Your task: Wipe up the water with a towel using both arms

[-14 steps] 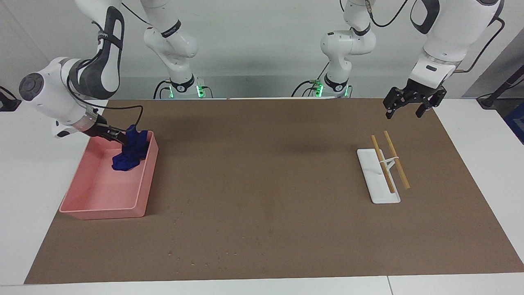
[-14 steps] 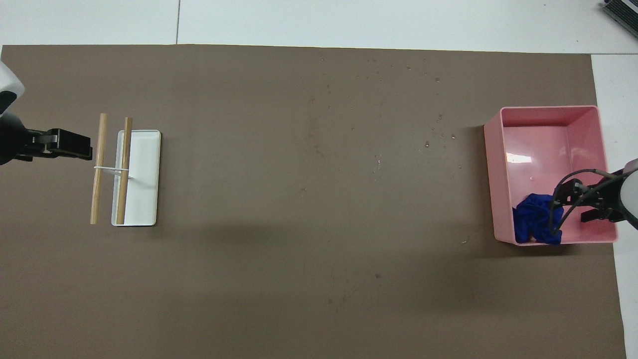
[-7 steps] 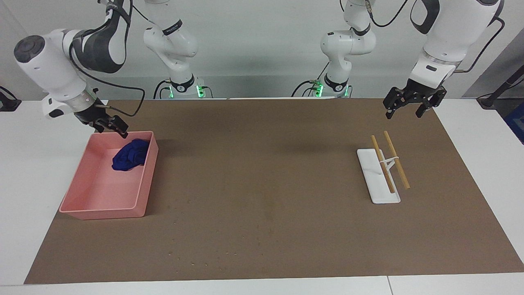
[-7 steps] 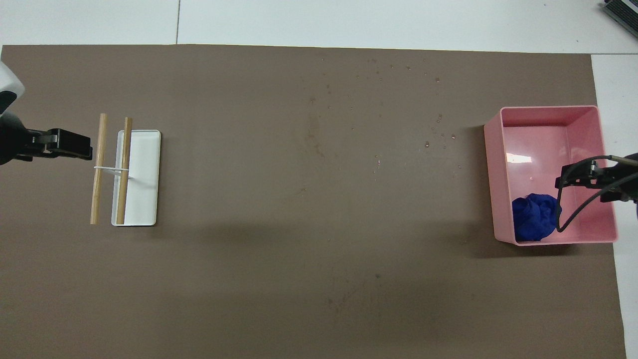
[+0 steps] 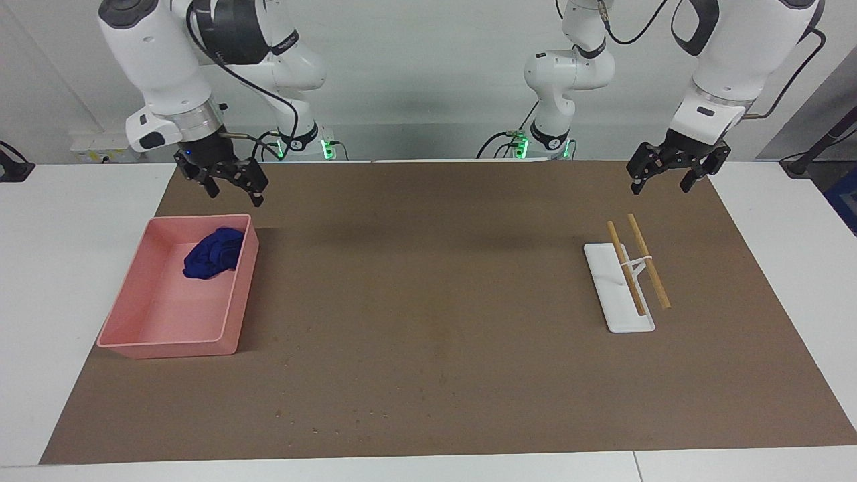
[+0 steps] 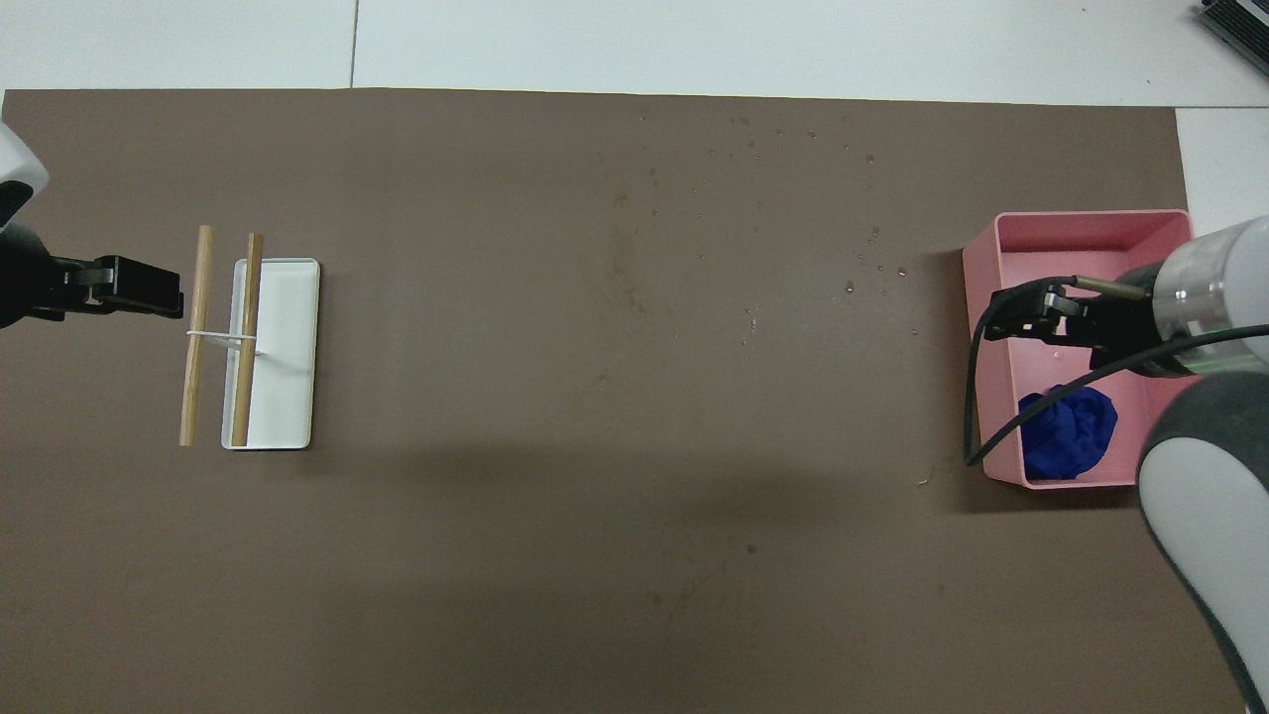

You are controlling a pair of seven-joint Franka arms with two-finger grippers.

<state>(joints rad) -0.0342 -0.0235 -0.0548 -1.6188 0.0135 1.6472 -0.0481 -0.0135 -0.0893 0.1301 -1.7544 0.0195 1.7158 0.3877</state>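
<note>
The small royal-blue fabric towel (image 5: 213, 252) lay bunched inside the pink plastic tray (image 5: 144, 320), in its corner nearest the robots. Judged soft, light and limp; best pinched at a raised fold. The tray wall may obstruct a low approach. The right gripper (image 5: 227, 179) hung spread and empty above the brown-covered counter (image 5: 428, 321) beside the tray. The left gripper (image 5: 668, 171) waited, spread, near the wooden sticks (image 5: 637, 261) on the white stand (image 5: 612, 294).
</note>
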